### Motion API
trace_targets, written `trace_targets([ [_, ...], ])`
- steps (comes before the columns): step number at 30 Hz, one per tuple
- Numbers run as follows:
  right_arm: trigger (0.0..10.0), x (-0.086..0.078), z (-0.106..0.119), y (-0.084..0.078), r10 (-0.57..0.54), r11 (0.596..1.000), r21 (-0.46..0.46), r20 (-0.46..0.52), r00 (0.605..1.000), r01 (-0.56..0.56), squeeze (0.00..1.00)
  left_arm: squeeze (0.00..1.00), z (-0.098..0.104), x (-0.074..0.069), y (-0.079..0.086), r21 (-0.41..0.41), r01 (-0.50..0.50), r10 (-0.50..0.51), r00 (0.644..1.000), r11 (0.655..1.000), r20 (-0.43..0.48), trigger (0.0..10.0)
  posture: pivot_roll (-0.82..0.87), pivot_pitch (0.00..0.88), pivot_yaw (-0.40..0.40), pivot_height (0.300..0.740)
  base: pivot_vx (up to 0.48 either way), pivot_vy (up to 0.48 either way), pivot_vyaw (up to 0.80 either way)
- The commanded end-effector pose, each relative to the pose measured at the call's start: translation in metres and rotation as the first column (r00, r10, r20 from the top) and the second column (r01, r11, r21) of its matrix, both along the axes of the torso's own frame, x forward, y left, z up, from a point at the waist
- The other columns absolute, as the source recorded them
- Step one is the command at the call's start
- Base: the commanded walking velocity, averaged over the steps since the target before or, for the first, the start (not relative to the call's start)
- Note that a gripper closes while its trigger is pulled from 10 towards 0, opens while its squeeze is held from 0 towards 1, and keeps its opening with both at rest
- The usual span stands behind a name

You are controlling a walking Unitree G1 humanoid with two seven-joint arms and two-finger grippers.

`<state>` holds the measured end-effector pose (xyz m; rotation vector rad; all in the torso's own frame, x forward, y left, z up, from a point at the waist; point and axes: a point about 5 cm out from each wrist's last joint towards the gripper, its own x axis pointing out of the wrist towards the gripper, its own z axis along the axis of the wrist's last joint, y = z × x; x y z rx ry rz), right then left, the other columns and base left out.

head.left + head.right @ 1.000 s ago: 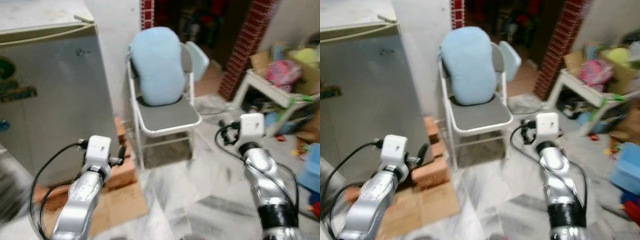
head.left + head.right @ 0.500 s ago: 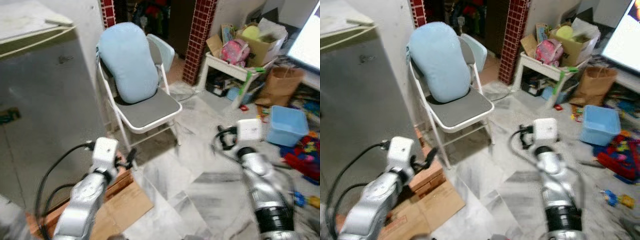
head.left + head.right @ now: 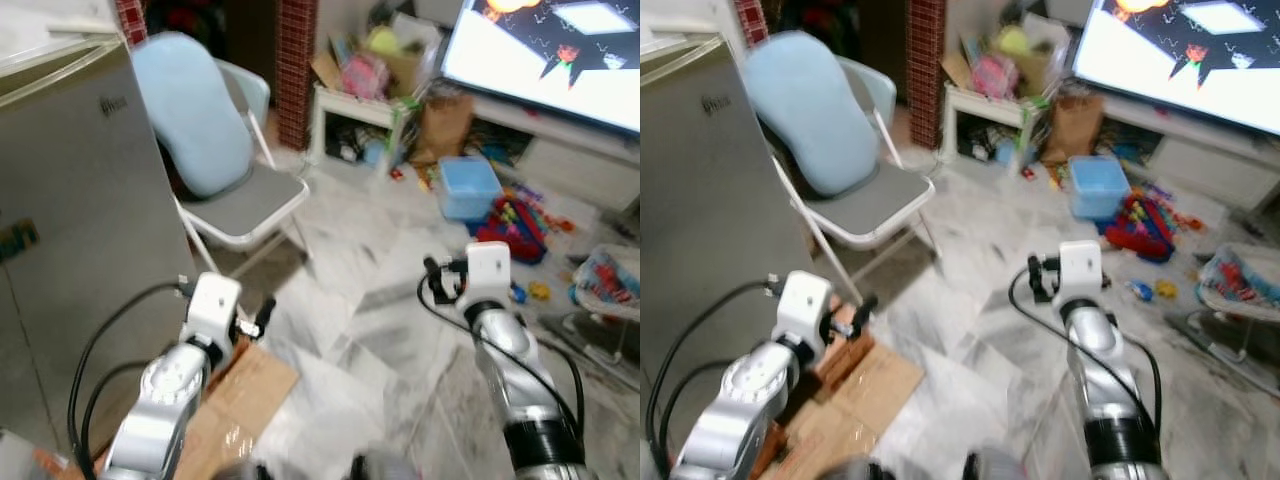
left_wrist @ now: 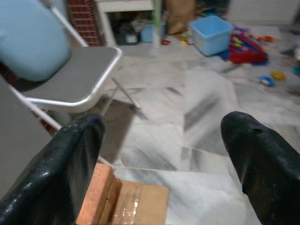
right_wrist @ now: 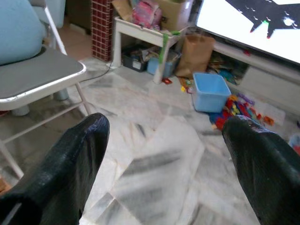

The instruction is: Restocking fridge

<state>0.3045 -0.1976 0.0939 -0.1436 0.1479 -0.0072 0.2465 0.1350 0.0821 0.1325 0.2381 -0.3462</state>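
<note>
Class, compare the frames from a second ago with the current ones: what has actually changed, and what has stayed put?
The camera has swung to the robot's right: the fridge and folding chair slid leftward in view, while a blue bin, toys and a bright screen came into sight. Nothing was grasped or released. Both the left tool and right tool remain open and empty, held out front.

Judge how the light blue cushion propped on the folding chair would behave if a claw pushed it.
The light blue cushion looks soft and rounded, so it would probably dent and flop rather than slide stiffly. It only leans against the white metal folding chair's back, so a push would likely topple it. It seems light for its bulk.
</note>
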Motion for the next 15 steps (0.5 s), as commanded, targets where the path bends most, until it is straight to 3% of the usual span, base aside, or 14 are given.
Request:
trace_targets([
  [1,10.0,-0.002,-0.002,0.0,-0.004,1.0,0.0,-0.01,1.0,0.004,0.0,0.0,0.006,0.001,-0.003,-0.003,0.018,-0.018,0.999,1.0,0.039,10.0,0.0,0.034,-0.003,0.74,0.0,0.0,-0.78],
  [10,10.0,-0.002,0.0,0.001,-0.005,1.0,0.004,-0.003,1.0,0.005,0.0,0.0,0.018,0.008,-0.003,0.04,0.015,-0.021,0.988,0.999,0.151,10.0,0.02,0.042,0.009,0.74,0.0,0.0,-0.78],
  [15,10.0,-0.004,0.007,-0.001,-0.008,1.0,0.012,0.02,1.0,0.008,0.0,0.0,0.028,0.021,-0.01,-0.01,0.014,-0.012,0.981,1.0,0.191,10.0,0.0,0.032,0.015,0.74,0.0,0.0,-0.78],
])
